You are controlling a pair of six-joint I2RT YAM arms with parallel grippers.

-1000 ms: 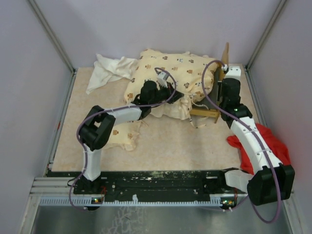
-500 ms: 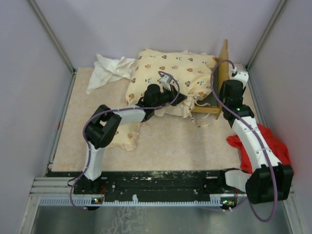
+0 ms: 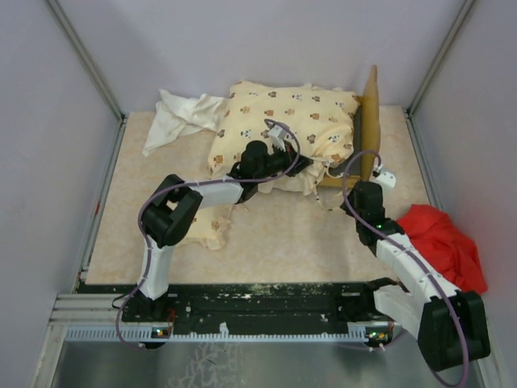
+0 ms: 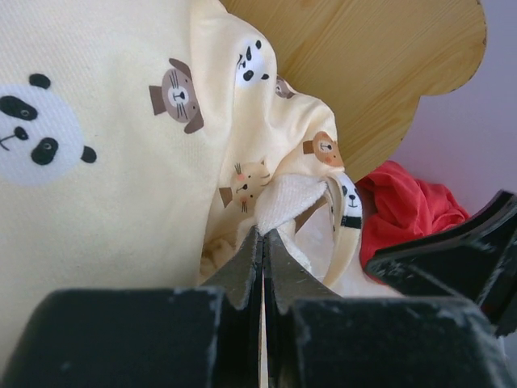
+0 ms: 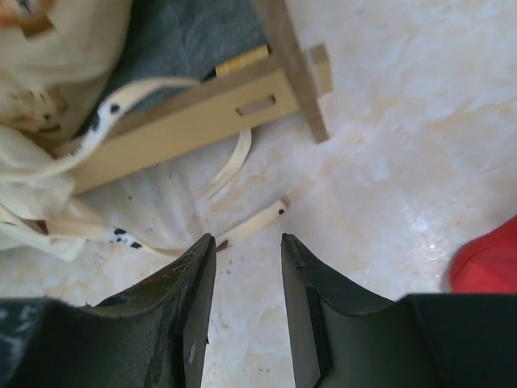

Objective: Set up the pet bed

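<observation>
Light-yellow wooden bed frame, one only, stands at the far right of the table. One cream animal-print cushion is heaped against it. The left gripper is closed tight at the cushion fabric; if it pinches any, I cannot tell. The right gripper is half-open and empty.

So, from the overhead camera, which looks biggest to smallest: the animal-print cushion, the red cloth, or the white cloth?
1. The animal-print cushion, clearly largest.
2. The red cloth and the white cloth: these look close, and the red one lies nearer the camera, so I won't rank them.
</observation>
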